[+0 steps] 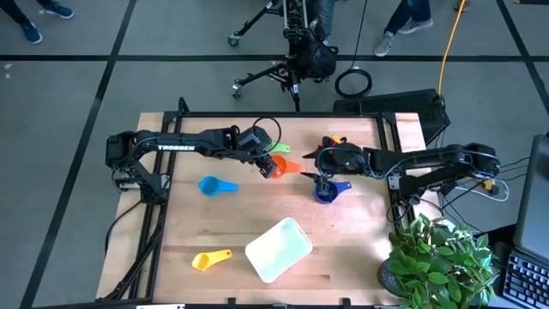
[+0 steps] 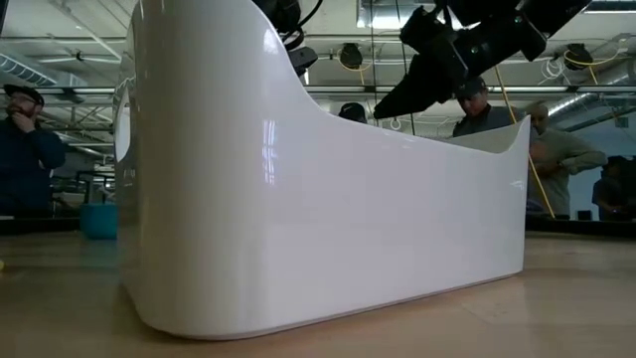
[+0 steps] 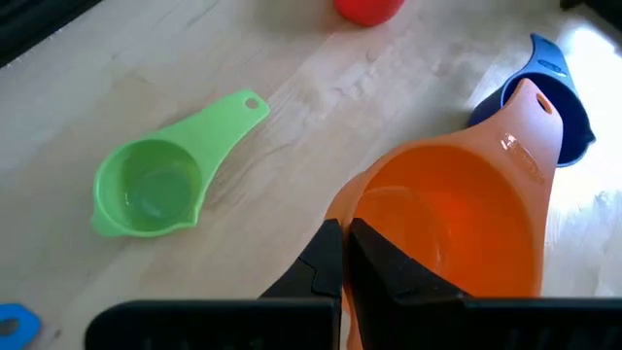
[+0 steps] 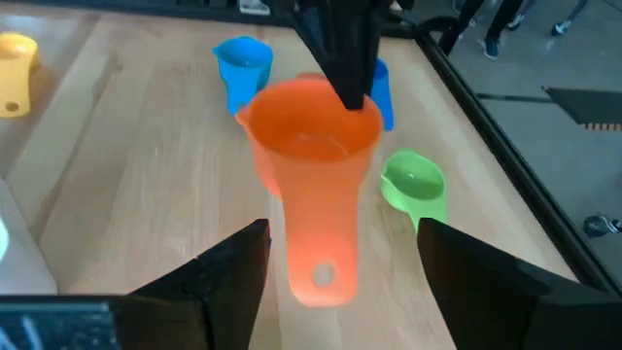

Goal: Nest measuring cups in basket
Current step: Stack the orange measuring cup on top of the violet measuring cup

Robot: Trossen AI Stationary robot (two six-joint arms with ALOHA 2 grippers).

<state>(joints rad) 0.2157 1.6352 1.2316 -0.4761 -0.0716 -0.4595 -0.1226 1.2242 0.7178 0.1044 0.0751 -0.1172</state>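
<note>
My left gripper [image 1: 271, 163] is shut on the orange cup [image 1: 281, 165] near the table's middle. My right gripper [image 4: 345, 267] is open. Its fingers stand on either side of the orange handle [image 4: 321, 272], and I see no touch. The dark blue cup [image 1: 326, 192] sits just under the right gripper [image 1: 321, 178]. The green cup [image 3: 146, 190] and the red cup [image 1: 331, 142] rest on the table farther back. A light blue cup [image 1: 216, 184] lies to the left, with a second light blue cup [image 4: 381, 89] behind my left fingers. The yellow cup [image 1: 210, 258] and the white basket [image 1: 279, 249] are near the front edge. My left gripper pinches the orange cup's rim [image 3: 342, 209] on the side opposite the handle, with one finger inside the bowl and one outside. The fingers [image 4: 342, 58] come down from above. The cup is lifted off the table and tilted, and its handle points toward my right gripper.
The basket [image 2: 328, 199] stands close to the low camera and blocks most of that view. A potted plant [image 1: 437, 257] sits at the table's near right corner. People stand beyond the far edge. Bare wood lies between the basket and the cups.
</note>
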